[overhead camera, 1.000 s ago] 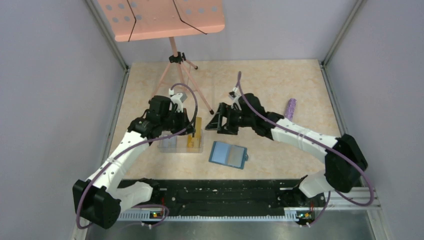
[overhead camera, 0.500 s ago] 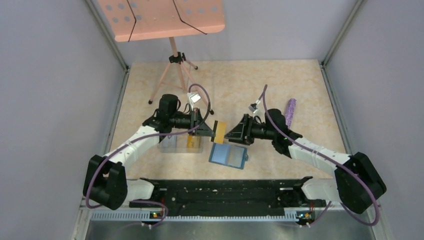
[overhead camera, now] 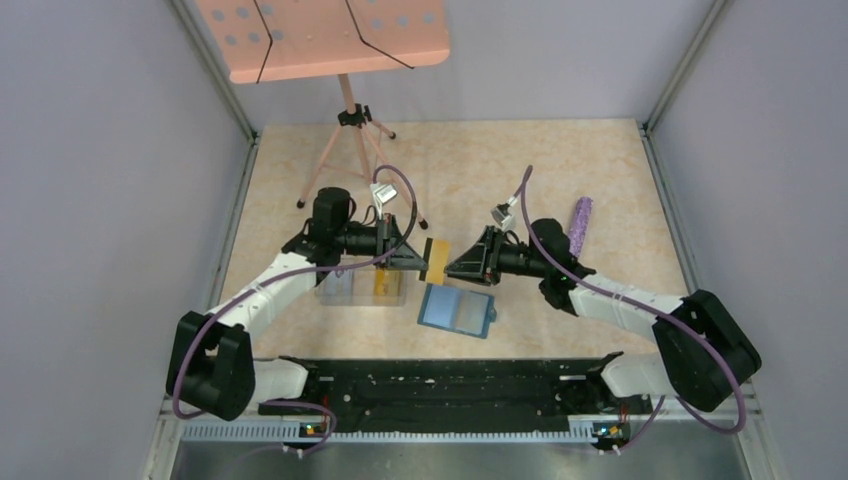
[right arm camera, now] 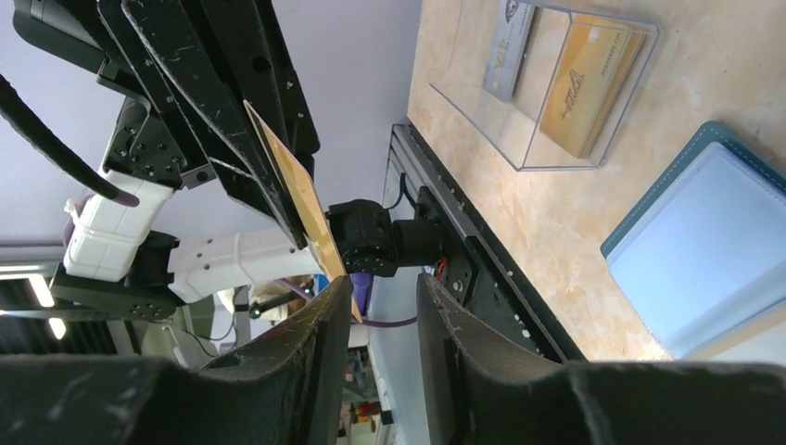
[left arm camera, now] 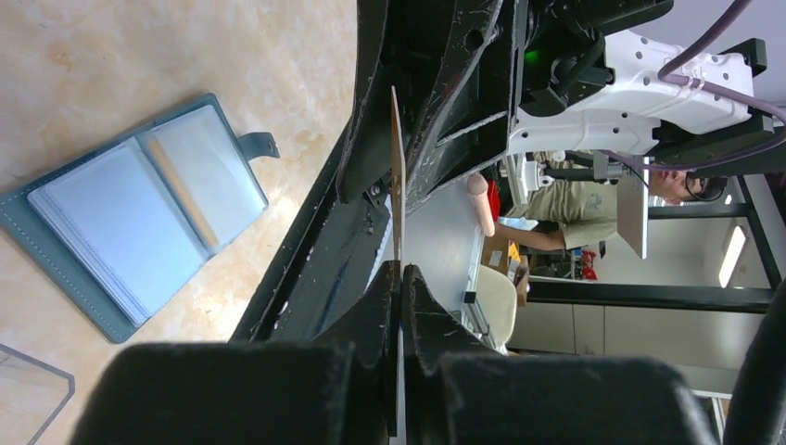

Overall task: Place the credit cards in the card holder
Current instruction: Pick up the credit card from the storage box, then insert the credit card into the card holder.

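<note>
Left tool (left arm camera: 399,278) clenched on thin, flat gold card (right arm camera: 297,195); right tool (right arm camera: 385,287) parted at its edge.

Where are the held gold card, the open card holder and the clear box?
gold card (overhead camera: 438,261), top external view, middle of its face.
card holder (overhead camera: 441,305), top external view, left inner page.
clear box (overhead camera: 360,300), top external view, near edge.

The grey card (right arm camera: 508,42) seems to read "VIP"; print on the gold card (right arm camera: 579,88) is illegible.
</note>
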`<act>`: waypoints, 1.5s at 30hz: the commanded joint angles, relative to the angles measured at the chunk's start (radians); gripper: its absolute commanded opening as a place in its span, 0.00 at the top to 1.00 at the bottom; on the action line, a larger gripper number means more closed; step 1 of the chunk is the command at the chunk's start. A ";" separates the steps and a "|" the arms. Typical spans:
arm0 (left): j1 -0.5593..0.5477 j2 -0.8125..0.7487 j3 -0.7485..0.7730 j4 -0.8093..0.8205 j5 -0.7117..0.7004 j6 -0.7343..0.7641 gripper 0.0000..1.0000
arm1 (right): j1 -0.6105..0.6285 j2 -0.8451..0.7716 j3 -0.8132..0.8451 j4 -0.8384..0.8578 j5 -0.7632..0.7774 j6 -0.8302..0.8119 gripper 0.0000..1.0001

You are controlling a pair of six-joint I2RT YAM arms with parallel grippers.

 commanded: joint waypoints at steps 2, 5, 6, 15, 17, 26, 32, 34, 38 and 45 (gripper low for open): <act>-0.018 -0.038 0.002 -0.006 0.006 0.031 1.00 | 0.030 -0.068 0.047 0.101 0.056 -0.006 0.64; -0.017 -0.029 0.003 -0.008 0.020 0.034 1.00 | 0.030 -0.055 0.050 0.143 0.032 0.005 0.62; -0.018 -0.027 0.003 -0.012 0.022 0.037 1.00 | 0.030 -0.052 0.051 0.155 0.028 0.008 0.61; -0.018 -0.032 -0.001 -0.016 0.037 0.040 1.00 | 0.042 -0.017 0.076 0.206 0.015 0.023 0.54; -0.017 -0.032 -0.001 -0.029 0.035 0.050 1.00 | 0.050 -0.002 0.088 0.226 0.009 0.027 0.56; -0.018 -0.058 0.008 -0.091 -0.020 0.092 1.00 | 0.056 0.003 0.123 0.192 0.024 0.012 0.60; -0.018 -0.072 0.009 -0.082 -0.036 0.090 1.00 | 0.079 0.027 0.124 0.214 0.012 0.027 0.65; -0.018 -0.084 0.010 -0.075 -0.047 0.087 1.00 | 0.080 0.020 0.109 0.215 0.018 0.031 0.63; -0.018 -0.103 0.005 -0.056 -0.060 0.073 1.00 | 0.081 0.000 0.078 0.212 0.028 0.035 0.52; -0.018 -0.100 -0.008 -0.030 -0.060 0.055 1.00 | 0.080 -0.006 0.055 0.234 0.014 0.050 0.65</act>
